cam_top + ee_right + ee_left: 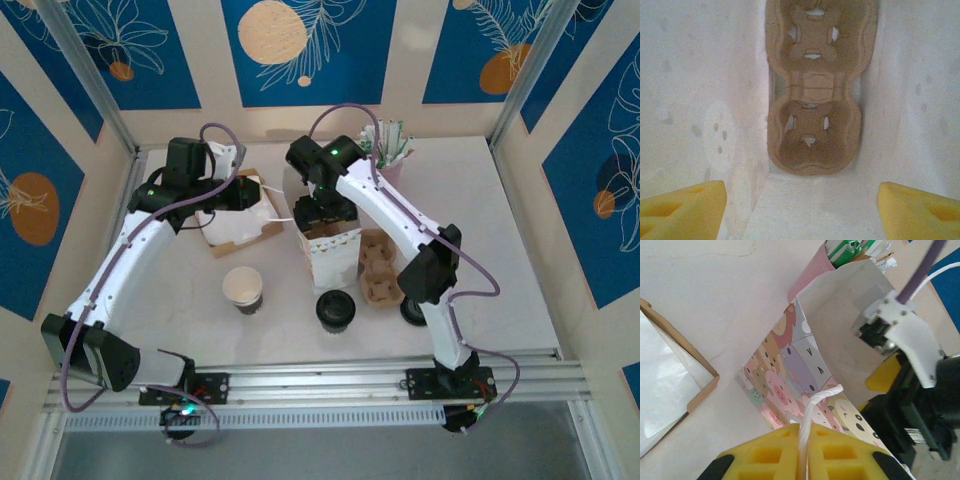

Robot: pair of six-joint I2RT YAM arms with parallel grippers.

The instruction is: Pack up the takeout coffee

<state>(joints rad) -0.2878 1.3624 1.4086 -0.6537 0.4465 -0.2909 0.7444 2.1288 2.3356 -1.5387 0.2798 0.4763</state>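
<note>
The takeout coffee, a dark cup with a black lid, stands on the table in front of the cartoon-print paper bag. My left gripper is left of the bag; in the left wrist view this gripper is shut on the bag's white string handle. My right gripper reaches down into the bag's mouth. Seen from the right wrist, that gripper is open inside the bag with nothing between its fingers, above a brown cup carrier lying on the bag's bottom.
A lidless cup stands left of the coffee. Another brown carrier lies right of the bag, with a dark round thing half hidden by the right arm. A cardboard box holds white paper; a pink holder of sticks stands behind.
</note>
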